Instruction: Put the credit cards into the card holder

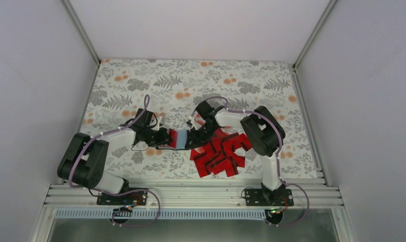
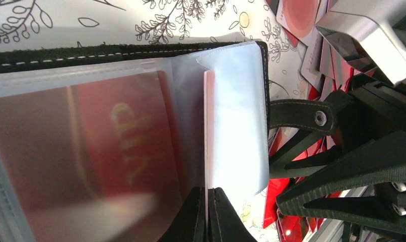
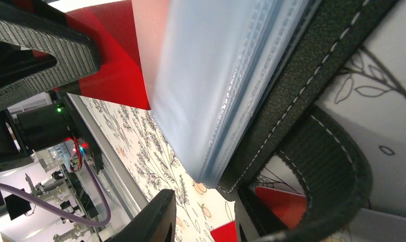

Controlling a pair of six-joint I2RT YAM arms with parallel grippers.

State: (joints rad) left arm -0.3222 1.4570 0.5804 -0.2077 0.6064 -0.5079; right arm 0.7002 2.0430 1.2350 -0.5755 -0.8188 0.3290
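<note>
Near the middle of the surface's near edge, the left fingers (image 2: 191, 219) are clenched on a red card partly inside a clear sleeve of the open card holder (image 1: 181, 139). Only the left wrist view shows another red card (image 2: 125, 146) lodged inside a sleeve. Only the right wrist view shows the right fingers (image 3: 158, 222) parted below the holder's corner, grasping nothing. The credit cards (image 1: 220, 155) lie heaped just right of them.

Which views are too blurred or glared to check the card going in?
Left wrist: on the card holder, the near pocket is out of focus, smearing the gold lettering on the red card, and the raised sleeve glares white. Right wrist: the holder sits so close that its sleeves blur, only stitching sharp. Top external: even light, sharp, but the holder is tiny.
</note>
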